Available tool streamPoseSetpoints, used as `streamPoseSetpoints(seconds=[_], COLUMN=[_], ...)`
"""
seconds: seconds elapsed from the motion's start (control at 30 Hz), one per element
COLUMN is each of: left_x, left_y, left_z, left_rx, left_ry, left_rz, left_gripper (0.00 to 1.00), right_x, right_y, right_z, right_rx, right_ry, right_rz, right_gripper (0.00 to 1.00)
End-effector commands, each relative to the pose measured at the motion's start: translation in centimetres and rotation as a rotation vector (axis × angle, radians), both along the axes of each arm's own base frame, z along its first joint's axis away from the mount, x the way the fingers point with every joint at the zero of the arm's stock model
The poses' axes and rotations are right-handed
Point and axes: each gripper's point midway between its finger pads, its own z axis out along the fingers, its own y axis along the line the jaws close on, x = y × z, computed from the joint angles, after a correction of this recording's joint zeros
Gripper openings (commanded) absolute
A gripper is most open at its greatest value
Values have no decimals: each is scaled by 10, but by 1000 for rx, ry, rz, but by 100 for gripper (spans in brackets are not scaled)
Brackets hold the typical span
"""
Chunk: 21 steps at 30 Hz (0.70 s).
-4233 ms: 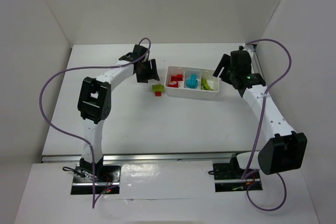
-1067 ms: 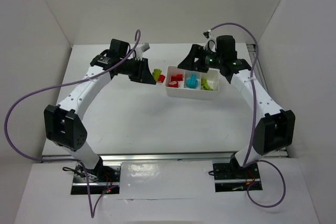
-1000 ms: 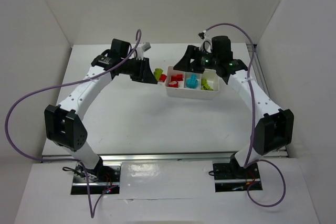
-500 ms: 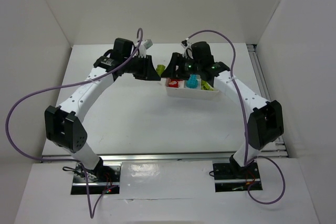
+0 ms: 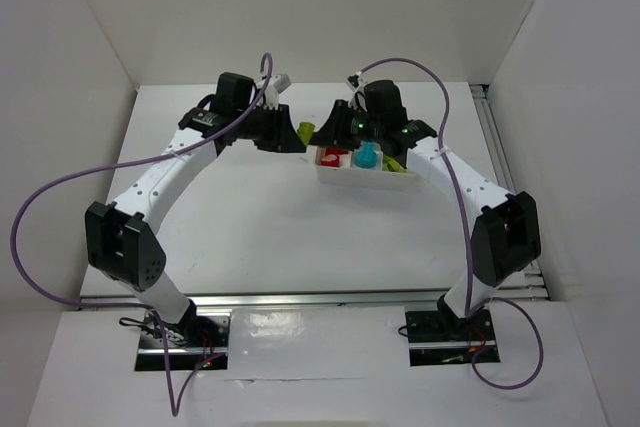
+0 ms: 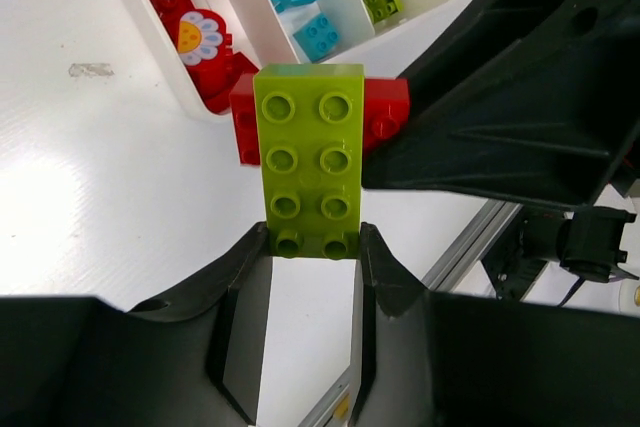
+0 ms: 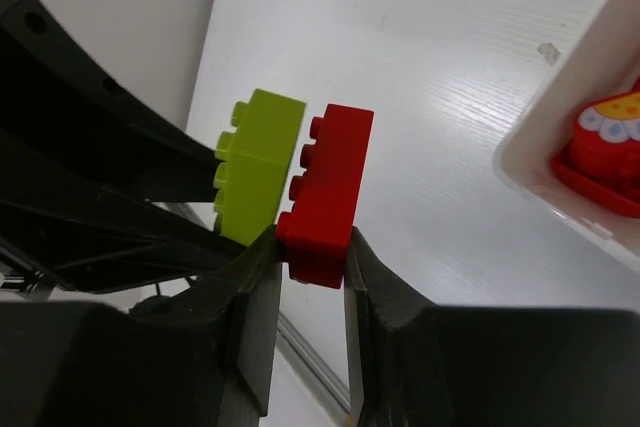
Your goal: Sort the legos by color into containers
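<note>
The green brick (image 6: 308,147) is gripped by the left tool (image 6: 312,247), the red brick (image 7: 325,192) by the right tool (image 7: 310,247); slightly apart, they are held at the tray's (image 5: 365,181) 10 o'clock.

Ahead of the left gripper (image 6: 312,242), the red plastic brick (image 6: 388,112) is mostly hidden behind the yellow-green plastic brick (image 6: 308,152). Beyond them, the white three-compartment plastic tray (image 6: 165,47) runs off the top edge.

Bright, even overhead light, soft faint shadows, sharp focus throughout.
</note>
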Motion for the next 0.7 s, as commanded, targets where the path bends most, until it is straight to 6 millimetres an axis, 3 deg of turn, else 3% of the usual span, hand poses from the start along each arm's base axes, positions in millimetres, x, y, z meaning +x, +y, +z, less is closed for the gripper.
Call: streamPoseSetpoints(seconds=[0.0, 0.13, 0.23, 0.27, 0.4, 0.47, 0.5, 0.53, 0.6, 0.67], left_x=[-7, 4, 12, 11, 15, 16, 16, 17, 17, 17], left_y=[2, 18, 29, 28, 38, 38, 38, 40, 40, 41], left_z=[22, 20, 16, 17, 20, 20, 20, 20, 20, 17], left_rx=[-41, -45, -46, -51, -57, -56, -56, -55, -55, -47], left_ry=[-53, -52, -37, -35, -32, -26, -26, -20, -20, -12], left_rz=[-14, 27, 63, 56, 98, 112, 113, 129, 129, 136], left_gripper=[0, 0, 0, 0, 0, 0, 0, 0, 0, 0], right_x=[8, 18, 20, 26, 53, 70, 79, 88, 100, 109], right_y=[-10, -39, -41, -45, -47, -51, -51, -51, -54, -54], right_z=[18, -6, -16, -11, -31, -31, -48, -43, -63, -65], right_rx=[8, -54, -83, -91, -172, -219, -249, -257, -305, -318], right_ry=[-89, -51, -52, -70, -69, -71, -42, -52, -33, -41], right_rz=[-75, -164, -168, -199, -241, -288, -299, -320, -343, -366], right_gripper=[5, 1, 1, 1, 1, 1, 1, 2, 2, 2])
